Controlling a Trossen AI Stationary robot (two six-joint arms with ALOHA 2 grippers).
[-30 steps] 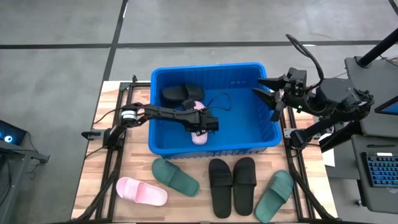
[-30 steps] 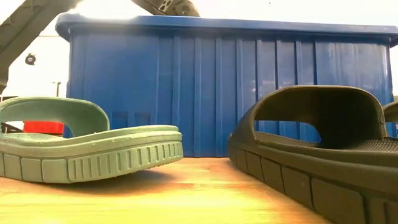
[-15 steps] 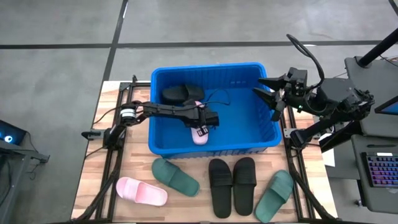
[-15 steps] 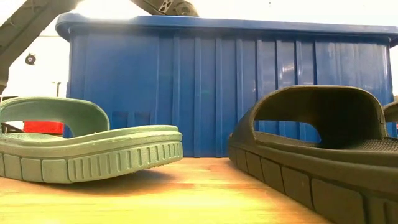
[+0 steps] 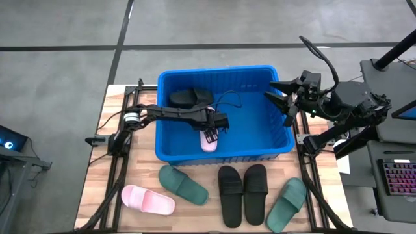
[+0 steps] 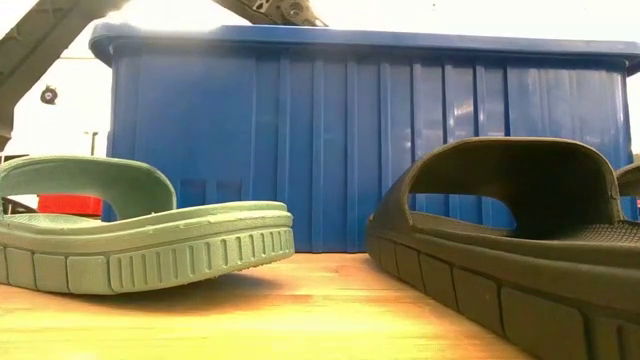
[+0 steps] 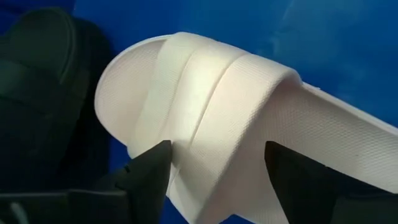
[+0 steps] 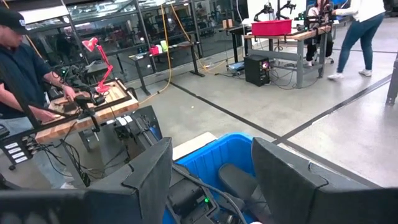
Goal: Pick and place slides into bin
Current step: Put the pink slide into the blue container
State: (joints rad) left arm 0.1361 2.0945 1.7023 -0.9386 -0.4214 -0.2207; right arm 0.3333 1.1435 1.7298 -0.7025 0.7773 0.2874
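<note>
Over the blue bin (image 5: 260,155), the left gripper (image 5: 211,134) hangs with its jaws spread apart and pointing down at a pale pink slide (image 5: 208,142) lying on the bin floor. Seen from the left wrist, the two dark fingers (image 7: 148,171) stand on either side of that slide's wide strap (image 7: 217,118) without pinching it; whether they brush its sides cannot be told. A black slide (image 5: 188,97) lies on the bin floor near the far left corner, just beyond the pink one.

At the bin's right wall the right gripper (image 5: 283,97) waits above the rim, its jaws half open and holding nothing; its wrist view looks between the fingers (image 8: 149,168) down on the blue rim (image 8: 211,149).

On the wooden worktop (image 5: 110,123) in front of the bin's near wall lie the other slides: the second pale pink slide (image 5: 148,199) toward the left, a dark green slide (image 5: 183,184) beside it, a pair of black slides (image 5: 242,193) side by side before the middle of the bin, and a second dark green slide (image 5: 286,204) toward the right. From table height the green slide (image 6: 140,235) and a black one (image 6: 520,250) stand in front of the bin's ribbed wall (image 6: 330,150).

Beyond the bin, in the room, a person (image 8: 25,87) stands at another bench.
</note>
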